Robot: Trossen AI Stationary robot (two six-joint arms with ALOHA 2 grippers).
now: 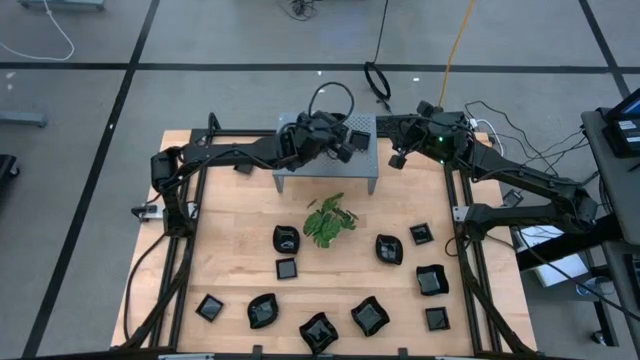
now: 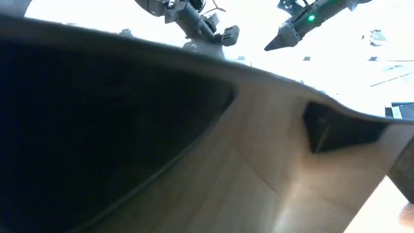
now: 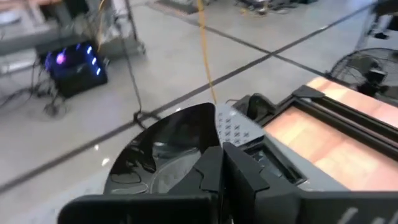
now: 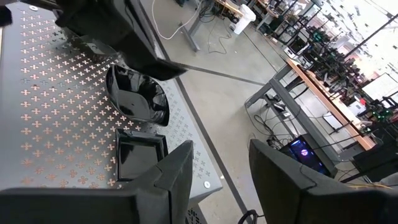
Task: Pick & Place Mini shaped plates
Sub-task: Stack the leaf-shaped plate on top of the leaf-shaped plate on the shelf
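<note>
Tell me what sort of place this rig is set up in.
Most likely a robotics lab or workshop. A wooden table stands on a grey concrete floor with loose cables, and rows of workbenches loaded with equipment fill the room beyond.

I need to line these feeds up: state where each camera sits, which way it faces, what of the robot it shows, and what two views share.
High: overhead, looking straight down at table, both arms, stand.
Low: table height, looking up across; a dark dish fills it, both grippers above.
Left wrist: past left gripper, shut on a round plate, toward the floor.
Right wrist: past open right gripper at the stand.
Shared: round plate also shows in the right wrist view, beside a square plate.
</note>
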